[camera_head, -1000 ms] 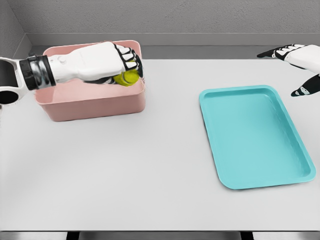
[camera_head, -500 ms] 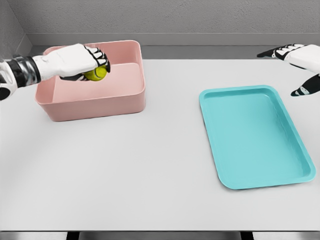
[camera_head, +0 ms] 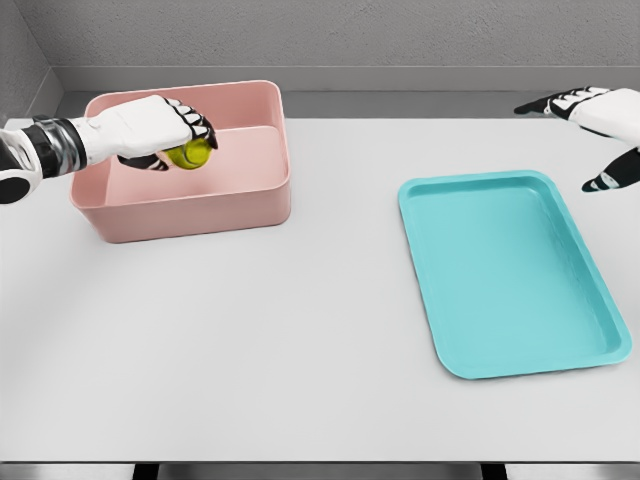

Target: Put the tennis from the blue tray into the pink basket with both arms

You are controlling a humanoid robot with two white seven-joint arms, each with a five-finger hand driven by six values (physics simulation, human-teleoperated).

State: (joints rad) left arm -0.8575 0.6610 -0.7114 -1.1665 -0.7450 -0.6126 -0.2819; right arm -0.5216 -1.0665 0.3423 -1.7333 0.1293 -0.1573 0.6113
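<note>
1. the robot's left hand (camera_head: 150, 128) reaches in from the left edge and hangs over the pink basket (camera_head: 190, 205), fingers curled around the yellow-green tennis ball (camera_head: 190, 154).
2. the ball sits under the hand's fingertips, above the basket's interior, left of the basket's middle; whether it touches the floor of the basket cannot be told.
3. the right hand (camera_head: 596, 118) shows at the upper right edge, fingers spread and holding nothing.
4. the blue tray (camera_head: 560, 340) lies on the white table (camera_head: 280, 340) just below the right hand, well apart from the left hand and the basket.
</note>
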